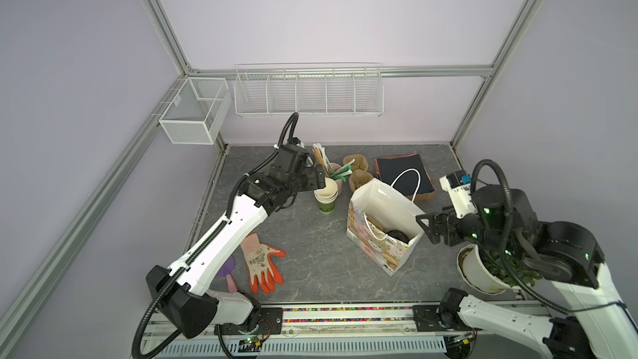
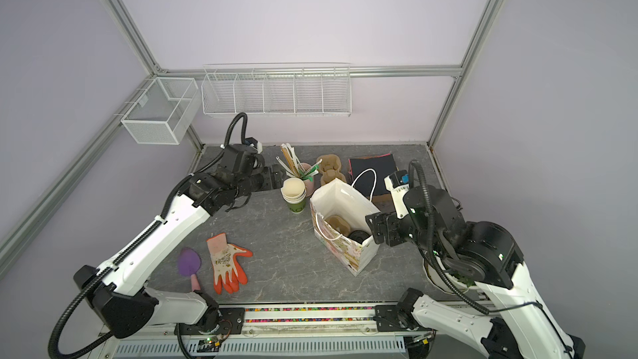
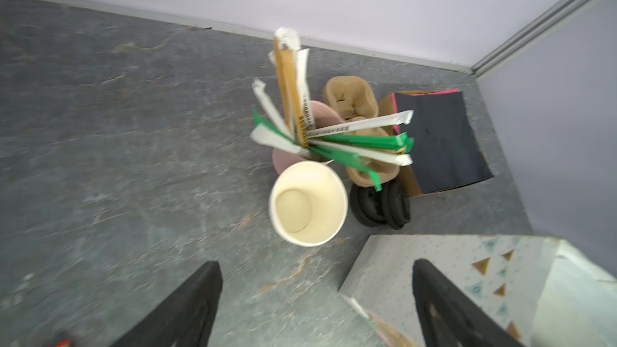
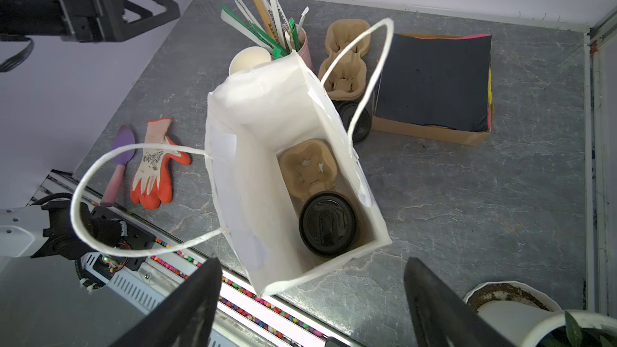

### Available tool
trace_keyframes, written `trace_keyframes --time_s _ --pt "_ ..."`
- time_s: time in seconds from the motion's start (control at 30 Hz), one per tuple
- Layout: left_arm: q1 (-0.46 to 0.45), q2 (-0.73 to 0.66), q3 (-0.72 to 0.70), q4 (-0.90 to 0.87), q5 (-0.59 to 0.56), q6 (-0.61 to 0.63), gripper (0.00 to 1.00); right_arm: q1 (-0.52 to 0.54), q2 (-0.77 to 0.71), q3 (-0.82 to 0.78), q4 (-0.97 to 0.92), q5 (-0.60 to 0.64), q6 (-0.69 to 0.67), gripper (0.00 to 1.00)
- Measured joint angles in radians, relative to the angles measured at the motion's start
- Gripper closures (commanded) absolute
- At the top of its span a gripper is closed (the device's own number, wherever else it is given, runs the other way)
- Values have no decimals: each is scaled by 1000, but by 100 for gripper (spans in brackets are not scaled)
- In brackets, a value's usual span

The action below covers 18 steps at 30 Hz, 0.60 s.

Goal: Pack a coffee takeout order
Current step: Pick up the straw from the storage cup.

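A grey stone-look table (image 1: 310, 253) sits between lilac walls. Just toward 3 o'clock of its centre stands the white paper bag (image 1: 376, 246), holding the pulp carrier (image 4: 309, 165) and the black-lidded cup (image 4: 329, 225). The black paper sheet (image 4: 434, 81) lies boxed at 1 o'clock. The right pincer (image 1: 425, 228), spread and empty, hovers at the bag's 3 o'clock rim, where a nudge could tip the light bag. The left pincer (image 3: 317, 263), also spread, faces the cream cup stack (image 3: 309, 203) near 12 o'clock and could topple it.

One lidded cup (image 4: 329, 225), one bag (image 1: 373, 250), one glove (image 1: 260, 262)
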Motion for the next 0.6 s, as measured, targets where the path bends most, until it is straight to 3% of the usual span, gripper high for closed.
trace_keyframes --time_s 0.17,0.33,0.6 --pt "0 124 94 28 68 -15 14 0 -81 -67 0 26 5 12" --pt "0 262 182 17 69 -15 23 0 -133 -134 1 53 11 12" --pt "-13 449 328 -49 42 1 49 0 -183 -167 -8 77 11 12"
